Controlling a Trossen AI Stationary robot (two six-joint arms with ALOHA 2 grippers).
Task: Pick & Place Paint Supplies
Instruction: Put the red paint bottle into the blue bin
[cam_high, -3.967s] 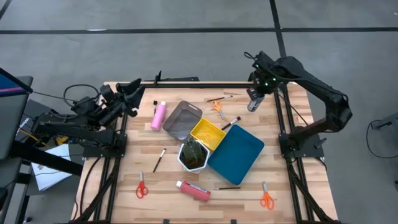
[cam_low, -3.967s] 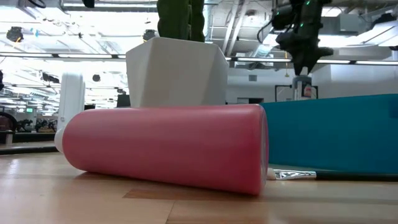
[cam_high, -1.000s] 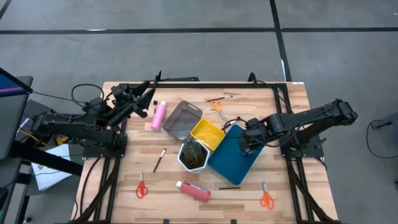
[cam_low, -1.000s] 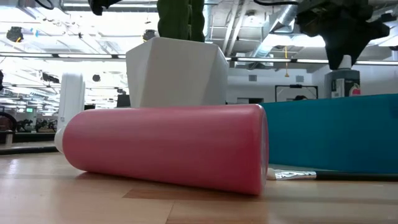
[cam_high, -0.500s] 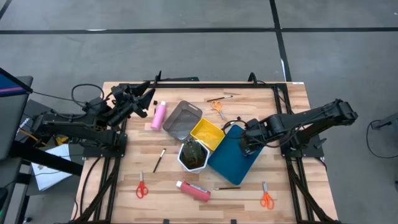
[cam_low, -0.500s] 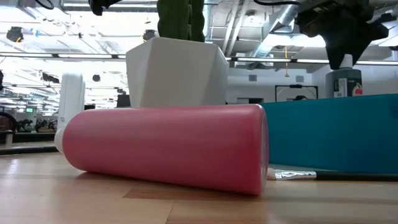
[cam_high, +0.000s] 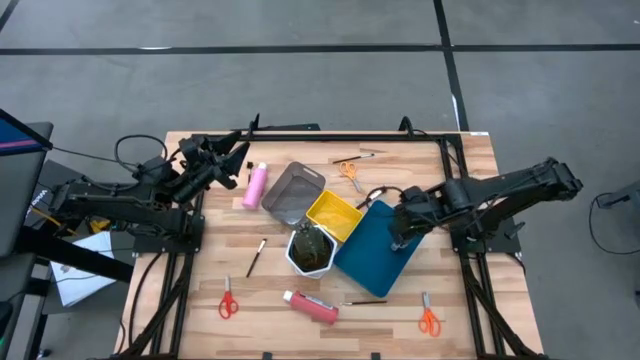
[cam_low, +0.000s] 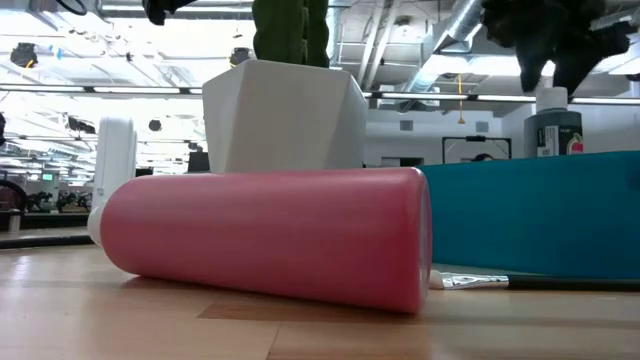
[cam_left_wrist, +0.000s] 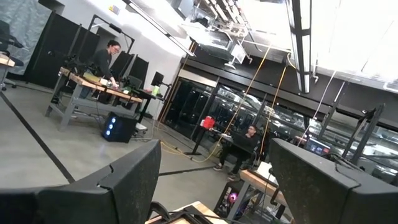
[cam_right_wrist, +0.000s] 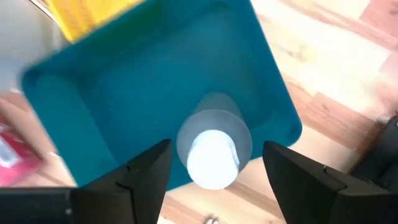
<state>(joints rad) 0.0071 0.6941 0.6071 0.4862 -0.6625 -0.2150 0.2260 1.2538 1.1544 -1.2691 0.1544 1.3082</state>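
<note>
Now the right gripper (cam_right_wrist: 214, 171), clamped on the grey bottle (cam_right_wrist: 214, 148) a second ago, has jaws spread wide, bottle upright in the blue tray (cam_high: 378, 248). Left gripper (cam_high: 236, 163), at nine o'clock, open, empty.

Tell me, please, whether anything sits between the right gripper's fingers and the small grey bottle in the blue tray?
Nothing visible does. The right gripper is open directly above the grey white-capped bottle, which stands upright inside the blue tray, one finger on each side with clear gaps between.
</note>
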